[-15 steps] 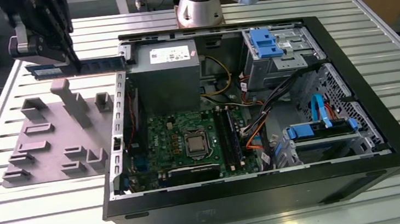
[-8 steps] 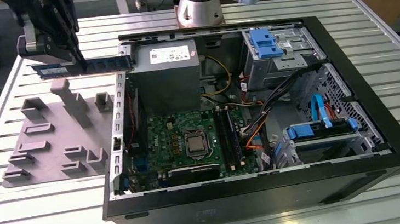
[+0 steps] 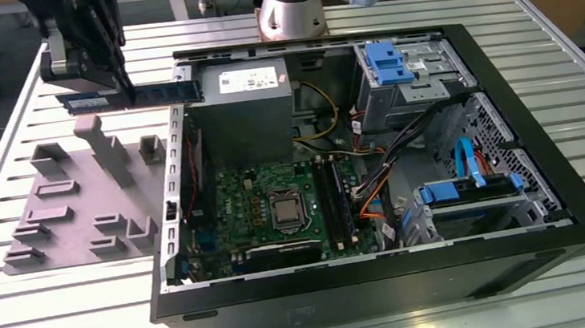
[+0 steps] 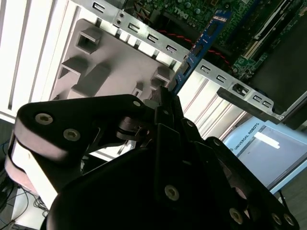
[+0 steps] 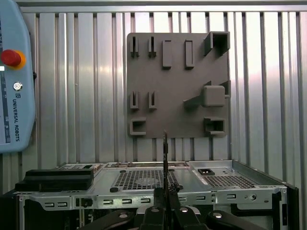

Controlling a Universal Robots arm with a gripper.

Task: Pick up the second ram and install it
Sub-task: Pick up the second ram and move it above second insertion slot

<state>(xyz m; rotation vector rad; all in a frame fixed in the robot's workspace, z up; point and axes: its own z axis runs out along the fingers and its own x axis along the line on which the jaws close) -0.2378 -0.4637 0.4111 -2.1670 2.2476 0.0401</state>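
The second ram [image 3: 157, 94] held in the air.
The thin blue-green stick with dark chips is clamped in the gripper's [image 3: 119, 90] jaws, at the exterior view's far left, beside the open computer case [image 3: 390, 279].

One open black metal computer case [image 3: 390, 283], one square green motherboard [image 3: 245, 205], one grey plastic holder plate [image 3: 74, 208], one long flat blue-green ram stick [image 3: 164, 93].

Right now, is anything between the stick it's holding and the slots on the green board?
The gripper holds the second ram by a corner of the computer case. Its side wall and the grey power supply stand between it and the memory slots. From above the slots look uncovered; cables lie close beside them.
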